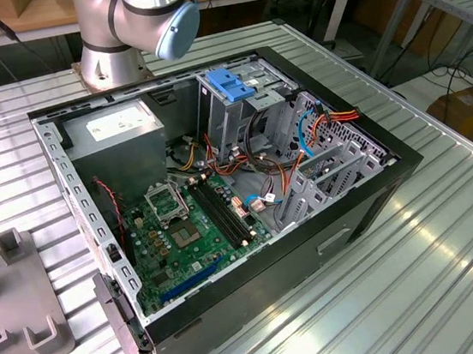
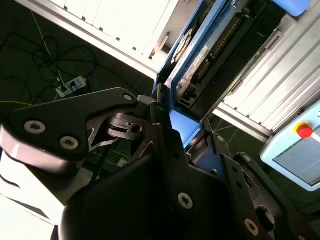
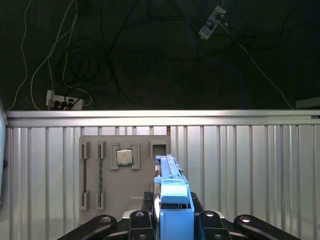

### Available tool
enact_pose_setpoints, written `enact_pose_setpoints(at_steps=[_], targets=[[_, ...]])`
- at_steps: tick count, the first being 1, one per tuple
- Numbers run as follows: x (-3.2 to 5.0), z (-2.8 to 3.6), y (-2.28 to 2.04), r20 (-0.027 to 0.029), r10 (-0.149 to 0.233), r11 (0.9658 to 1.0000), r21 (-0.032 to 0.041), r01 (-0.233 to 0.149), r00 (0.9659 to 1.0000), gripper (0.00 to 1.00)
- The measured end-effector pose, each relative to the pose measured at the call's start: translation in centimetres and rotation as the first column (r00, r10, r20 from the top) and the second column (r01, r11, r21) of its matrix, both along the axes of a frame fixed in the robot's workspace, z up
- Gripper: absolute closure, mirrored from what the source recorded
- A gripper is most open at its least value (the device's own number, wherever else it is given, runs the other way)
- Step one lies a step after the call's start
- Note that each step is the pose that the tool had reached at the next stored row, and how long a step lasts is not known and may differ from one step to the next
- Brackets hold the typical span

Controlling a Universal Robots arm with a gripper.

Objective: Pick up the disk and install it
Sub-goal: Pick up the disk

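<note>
Disk (image 3: 169, 167) is held edge-on in the gripper (image 3: 172, 205), fingers (image 2: 161, 122) pressed onto the blue carrier frame (image 3: 173, 195) at its near end, with the rest of the drive sticking out past the fingertips (label side shows in the second wrist view, disk (image 2: 192, 55), gripper (image 2: 186, 131)). It looks lifted well clear of everything, so the step in hand reads as the carry. To do it well, keep the pinch even on both carrier rails and the drive straight in line with the hand. A skewed hold would likely slip or meet the drive cage (image 1: 225, 118) crooked, and the loose cables (image 1: 275, 172) beside the cage could snag. Well beyond the disk's far tip lies a grey fixture plate (image 3: 125, 192) with a processor chip (image 3: 124, 157) seated in it, on the ribbed metal table (image 3: 250, 175). The open computer case (image 1: 277, 297) sits on the same table by the arm (image 1: 135, 17). Past the table edge there is dark floor with a power strip (image 3: 62, 103), and a teach pendant (image 2: 300, 150) off to one side.
</note>
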State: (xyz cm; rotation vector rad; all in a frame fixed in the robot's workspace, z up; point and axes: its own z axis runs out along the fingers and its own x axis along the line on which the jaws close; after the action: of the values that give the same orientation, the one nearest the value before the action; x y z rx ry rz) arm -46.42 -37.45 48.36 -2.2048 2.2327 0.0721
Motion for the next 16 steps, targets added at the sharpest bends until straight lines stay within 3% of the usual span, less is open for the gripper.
enact_pose_setpoints(at_steps=[3,16], targets=[[0.29,0.00,0.00,0.0000,0.000,1.0000,-0.0001,0.000,1.0000,0.63],[2.88,0.00,0.00,0.0001,0.000,1.0000,0.0000,0.000,1.0000,0.63]])
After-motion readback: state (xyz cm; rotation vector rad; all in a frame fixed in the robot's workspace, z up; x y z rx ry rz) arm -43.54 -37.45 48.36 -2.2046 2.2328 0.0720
